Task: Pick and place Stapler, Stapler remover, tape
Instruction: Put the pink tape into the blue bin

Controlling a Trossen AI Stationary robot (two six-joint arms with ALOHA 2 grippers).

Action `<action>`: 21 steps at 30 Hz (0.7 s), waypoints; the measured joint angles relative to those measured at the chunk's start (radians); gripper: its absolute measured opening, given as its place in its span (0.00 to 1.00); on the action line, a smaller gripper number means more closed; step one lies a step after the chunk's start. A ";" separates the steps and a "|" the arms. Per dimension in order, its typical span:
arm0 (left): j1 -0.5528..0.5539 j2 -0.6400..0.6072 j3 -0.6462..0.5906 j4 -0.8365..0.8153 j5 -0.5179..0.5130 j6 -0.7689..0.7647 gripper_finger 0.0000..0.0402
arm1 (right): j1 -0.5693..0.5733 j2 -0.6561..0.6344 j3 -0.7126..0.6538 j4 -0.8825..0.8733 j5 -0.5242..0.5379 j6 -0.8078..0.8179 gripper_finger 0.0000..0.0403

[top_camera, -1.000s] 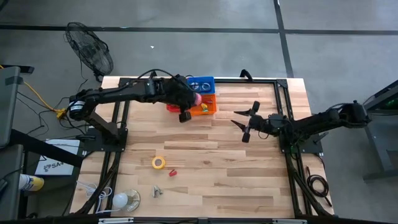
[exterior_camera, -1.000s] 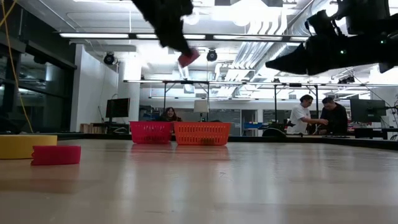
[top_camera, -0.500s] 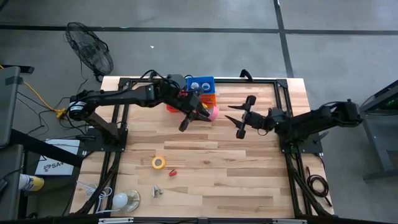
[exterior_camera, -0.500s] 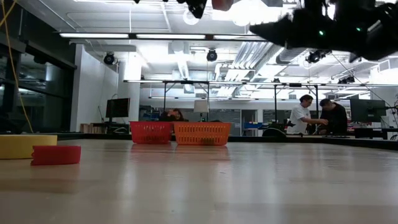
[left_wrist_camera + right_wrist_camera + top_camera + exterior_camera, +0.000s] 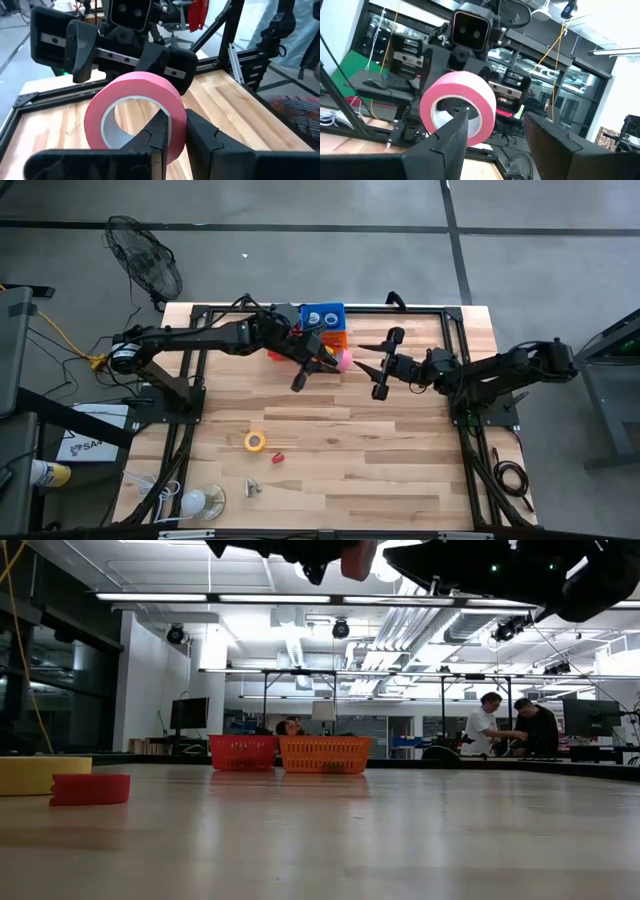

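Note:
My left gripper (image 5: 336, 361) is shut on a pink tape roll (image 5: 344, 361) and holds it high over the table's far middle, just in front of the baskets. My right gripper (image 5: 368, 369) stands open and faces the roll from the right. In the right wrist view one fingertip (image 5: 462, 116) overlaps the roll (image 5: 457, 107); I cannot tell whether it touches. A yellow tape roll (image 5: 255, 441) and a small red thing (image 5: 278, 457) lie on the table nearer the front left. I cannot make out a stapler. My left gripper holds the pink roll by its wall (image 5: 176, 122). One finger (image 5: 159, 131) is in the hole and the other (image 5: 200, 135) is outside. The fingers come nearly level from the table's left. The roll stands on edge, lifted well clear of the table.
Blue (image 5: 322, 314), orange (image 5: 338, 340) and red (image 5: 277, 353) baskets stand at the far middle edge. A small metal piece (image 5: 253, 488) and a light bulb (image 5: 200, 501) lie at the front left. People stand in the room behind the table (image 5: 515, 730).
My left gripper has carried the pink roll from over the baskets toward the right and a little nearer. Its wrist has tipped up from pointing down to nearly level. My right gripper has risen and moved left toward the roll, staying open.

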 joint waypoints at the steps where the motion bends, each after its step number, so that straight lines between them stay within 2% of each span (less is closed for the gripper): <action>1: 0.000 0.000 -0.001 0.007 0.000 0.000 0.10 | 0.000 0.000 0.000 0.000 0.000 0.000 0.46; 7: 0.000 0.000 -0.001 0.031 -0.002 0.015 0.10 | 0.000 0.039 0.002 0.022 0.004 0.000 0.46; 16: 0.000 0.035 -0.002 0.028 -0.013 0.010 0.10 | 0.004 0.178 0.107 0.015 0.008 -0.030 0.46; 21: 0.000 0.035 -0.003 0.017 -0.027 0.010 0.10 | 0.005 0.185 0.108 0.014 0.076 -0.043 0.46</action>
